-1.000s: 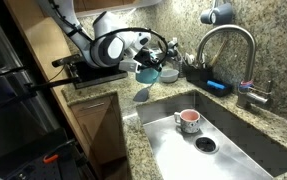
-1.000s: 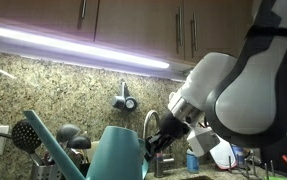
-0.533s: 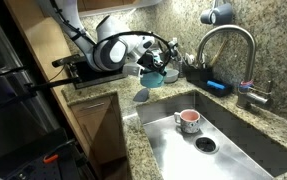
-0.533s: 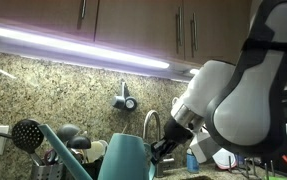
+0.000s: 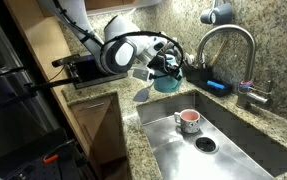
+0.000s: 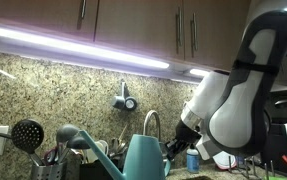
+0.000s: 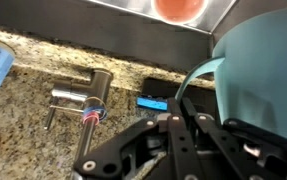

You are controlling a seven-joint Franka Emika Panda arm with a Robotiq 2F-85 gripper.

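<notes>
Near the teal watering can [image 5: 168,84]: sink [image 5: 173,152], pink cup [image 5: 187,120], faucet [image 5: 253,60].

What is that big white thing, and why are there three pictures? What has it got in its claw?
The big white thing is a robot arm, and a person steers it. At its end is a claw called a gripper. Two pictures come from cameras standing in the kitchen. The third comes from a small camera on the arm's wrist, looking past the claw. The claw is shut on a teal watering can and holds it up in the air near the corner of the metal sink. A pink cup sits in the sink. Behind the sink are a curved tap and a blue sponge. All around is a speckled stone counter.
</notes>
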